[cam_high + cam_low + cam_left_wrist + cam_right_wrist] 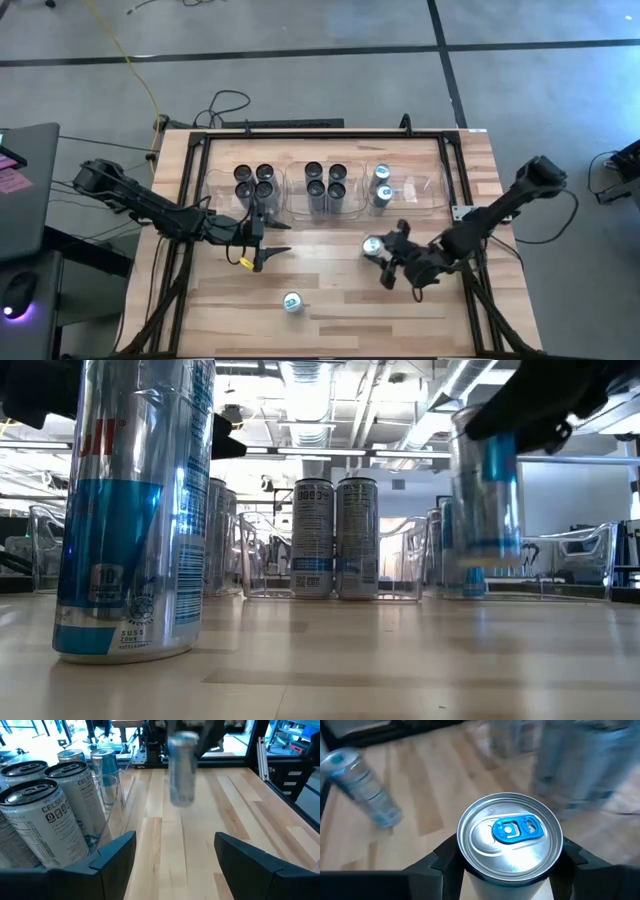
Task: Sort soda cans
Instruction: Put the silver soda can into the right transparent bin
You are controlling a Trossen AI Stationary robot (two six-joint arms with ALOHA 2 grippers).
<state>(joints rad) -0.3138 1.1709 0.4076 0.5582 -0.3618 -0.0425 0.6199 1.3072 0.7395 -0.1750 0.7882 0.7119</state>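
My right gripper is shut on a silvery soda can with a blue tab, right of the table's middle. The same can shows blurred in the low view and in the left wrist view. Another blue-tab can stands upright on its base near the near edge, large in the low view. My left gripper is open and holds nothing, just in front of the left bin's dark-topped cans. Its fingers frame bare table. My right gripper pinches the can between its two fingers, one finger on each side of the wall just under the top rim. The fingers come from the table's right, slanting down. The can hangs upright, and its base looks lifted off the table.
Three clear bins stand in a row at the far side: the left and middle each hold several dark-topped cans, the right holds two blue-tab cans. A black frame rims the table. Bare wood lies between the arms.
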